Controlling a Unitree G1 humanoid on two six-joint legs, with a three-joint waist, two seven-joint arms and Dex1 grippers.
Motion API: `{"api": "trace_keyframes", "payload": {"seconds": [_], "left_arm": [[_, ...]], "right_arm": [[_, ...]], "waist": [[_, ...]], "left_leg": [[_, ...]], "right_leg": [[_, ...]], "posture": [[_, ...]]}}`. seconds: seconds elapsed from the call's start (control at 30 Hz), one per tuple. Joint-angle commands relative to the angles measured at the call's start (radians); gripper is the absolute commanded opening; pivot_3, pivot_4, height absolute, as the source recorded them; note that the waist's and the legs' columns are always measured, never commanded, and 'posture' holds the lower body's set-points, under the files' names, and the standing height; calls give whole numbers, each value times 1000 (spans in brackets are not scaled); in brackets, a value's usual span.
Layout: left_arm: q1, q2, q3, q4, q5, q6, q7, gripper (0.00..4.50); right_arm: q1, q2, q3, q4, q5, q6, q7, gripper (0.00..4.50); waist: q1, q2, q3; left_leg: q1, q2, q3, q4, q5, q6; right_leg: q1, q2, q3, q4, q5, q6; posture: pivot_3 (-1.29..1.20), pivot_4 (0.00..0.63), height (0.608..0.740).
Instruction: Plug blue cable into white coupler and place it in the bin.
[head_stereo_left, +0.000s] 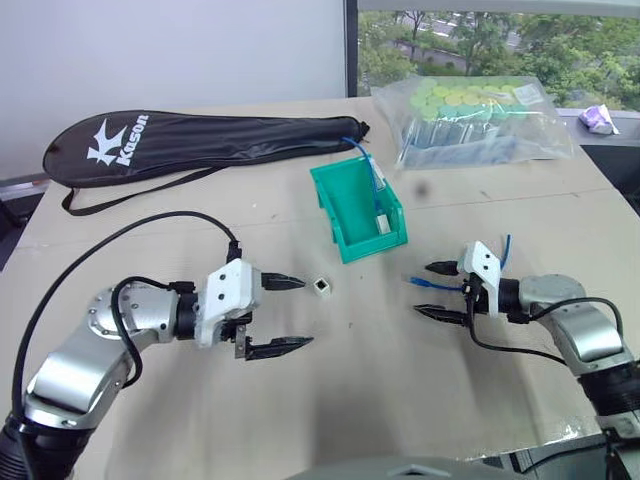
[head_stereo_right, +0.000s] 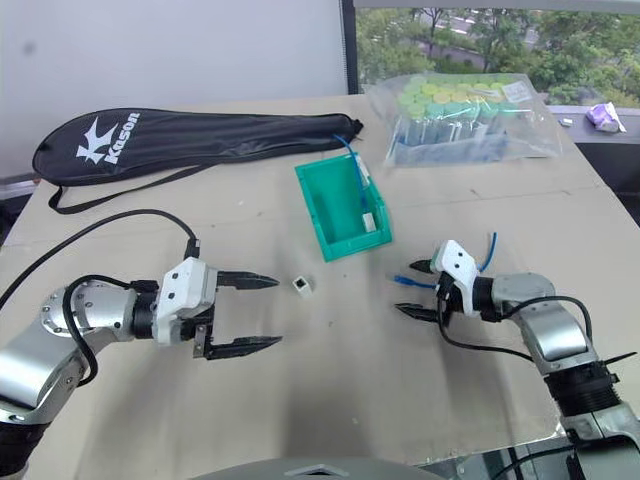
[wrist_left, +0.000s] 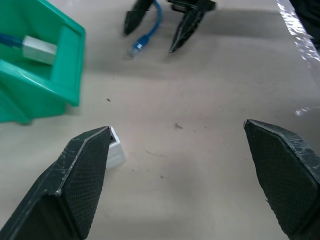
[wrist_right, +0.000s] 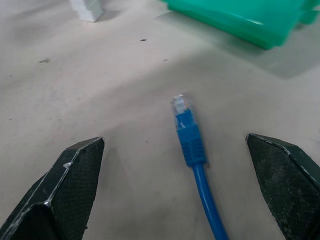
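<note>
Lying between right tool (head_stereo_left: 434, 291) fingers, blue cable (wrist_right: 192, 145) untouched.

An office-like test room: paper-covered table (head_stereo_left: 300, 400), plain wall, window (head_stereo_left: 500, 40) overlooking trees.

Black racket case (head_stereo_left: 200, 140) — clear bag (head_stereo_left: 475, 120) beyond.

Two black fingers (wrist_left: 80, 180) of the left gripper (wrist_left: 185, 175) are seen rising from the lower corners, set wide apart. The white coupler (wrist_left: 115, 150) is seen just beside the lower-left finger's tip. The bin (wrist_left: 55, 85) is placed at the upper left, with a white block inside. At the top centre, the blue cable (wrist_left: 145, 35) is framed between the right gripper's (wrist_left: 152, 35) spread fingers.
</note>
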Motion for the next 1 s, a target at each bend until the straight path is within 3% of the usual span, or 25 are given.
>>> {"api": "trace_keyframes", "payload": {"seconds": [0.03,0.13,0.27,0.57,0.8,0.83,0.87,1.0], "left_arm": [[-15,38,54,-36,-31,17,-39,4500],[-21,32,66,-31,-24,9,-40,4500],[-16,15,71,-24,-18,11,-28,4500],[-41,-21,30,-40,-16,39,3,4500],[-72,-27,-24,-32,24,49,7,4500],[-81,-28,-32,-31,28,52,8,4500],[-88,-28,-40,-31,30,56,10,4500],[-157,-47,-114,-33,54,89,20,4500]], "right_arm": [[-39,-5,15,1,-3,22,33,3263],[-48,-4,25,9,-15,17,43,1689],[-60,12,42,2,-28,8,43,66],[-76,81,157,-122,-55,60,30,66],[-140,141,248,-88,-154,31,-15,66],[-143,144,246,-94,-151,37,-15,862],[-142,145,240,-104,-146,40,-14,1112],[-90,119,128,-216,-73,50,-34,2977]], "waist": [[0,0,0],[2,1,1],[1,1,1],[0,1,1],[0,1,1],[0,1,1],[2,1,1],[9,2,2]], "left_leg": [[0,0,0,0,0,0],[-1,0,-1,0,0,0],[-1,0,0,2,0,0],[-3,0,-1,8,0,0],[-3,-1,0,8,0,0],[-4,-1,-1,8,0,0],[-4,-1,-1,9,0,0],[-10,-2,-2,10,1,-1]], "right_leg": [[0,0,0,0,0,0],[0,0,0,0,0,0],[0,0,0,0,0,0],[0,0,1,2,1,2],[0,-1,1,2,2,3],[-1,-1,1,2,2,3],[-1,-1,1,2,2,3],[-5,-1,-1,2,2,3]], "posture": [[0,150,740],[0,150,740],[0,150,740],[0,150,740],[0,150,740],[0,150,740],[0,150,740],[0,150,740]]}}
